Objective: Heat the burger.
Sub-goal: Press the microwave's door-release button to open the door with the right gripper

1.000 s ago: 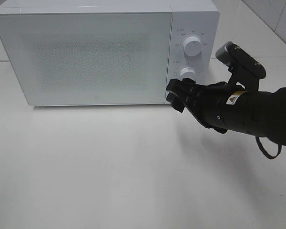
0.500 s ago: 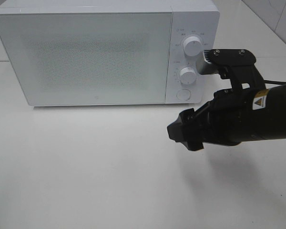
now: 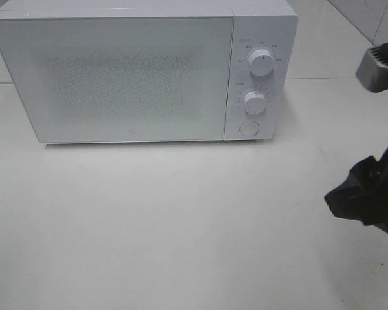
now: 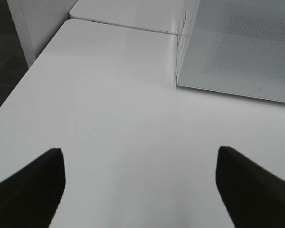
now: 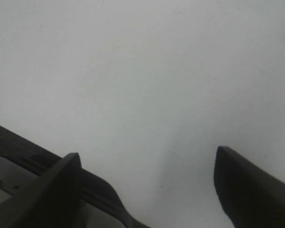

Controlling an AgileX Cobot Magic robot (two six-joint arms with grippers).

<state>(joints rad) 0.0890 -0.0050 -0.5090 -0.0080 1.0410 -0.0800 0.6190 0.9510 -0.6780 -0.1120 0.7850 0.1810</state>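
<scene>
Standing on a white table (image 3: 149, 226), closed white microwave (image 3: 116, 77), dark floor (image 4: 2, 57) below

No text is legible to me: faint grey markings ring the upper dial (image 3: 261, 62) and lower dial (image 3: 254, 101) of the microwave (image 3: 129, 71), too small to read.

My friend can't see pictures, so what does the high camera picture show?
A white microwave with its door shut sits on a white table. On its right side are a top knob, a lower knob and a round button. The black right gripper pokes in at the right edge, holding nothing.
</scene>
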